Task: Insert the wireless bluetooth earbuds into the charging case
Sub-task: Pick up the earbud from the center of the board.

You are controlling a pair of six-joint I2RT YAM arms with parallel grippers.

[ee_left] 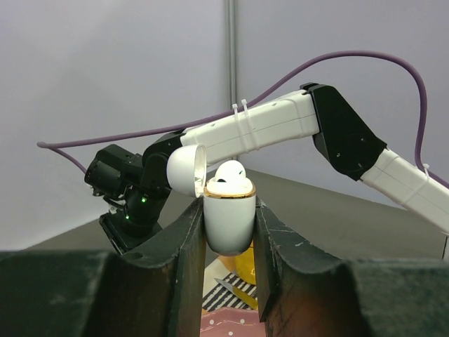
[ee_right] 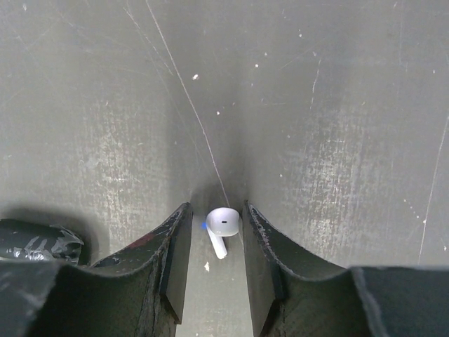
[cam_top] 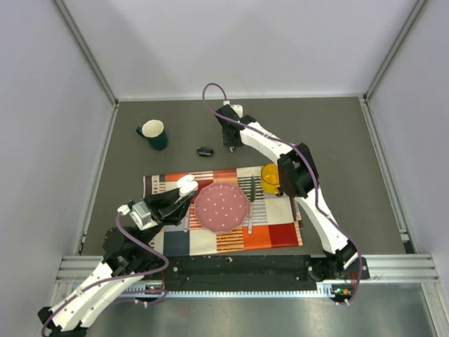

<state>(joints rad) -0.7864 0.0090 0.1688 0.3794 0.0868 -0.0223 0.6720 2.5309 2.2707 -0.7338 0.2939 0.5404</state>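
My left gripper is shut on the white charging case and holds it upright above the placemat's left part. The case's lid is swung open to the left, and one white earbud sits in the top of the case. The other earbud lies on the dark table at the back. My right gripper stands low over it with a finger on each side. The jaws are a little wider than the earbud, and its head is near the right finger. In the top view that earbud shows just at the right gripper's fingertips.
A black oval object lies just left of the right gripper and shows at the right wrist view's lower left. A green mug stands at the back left. The striped placemat holds a pink plate, a knife and a yellow cup.
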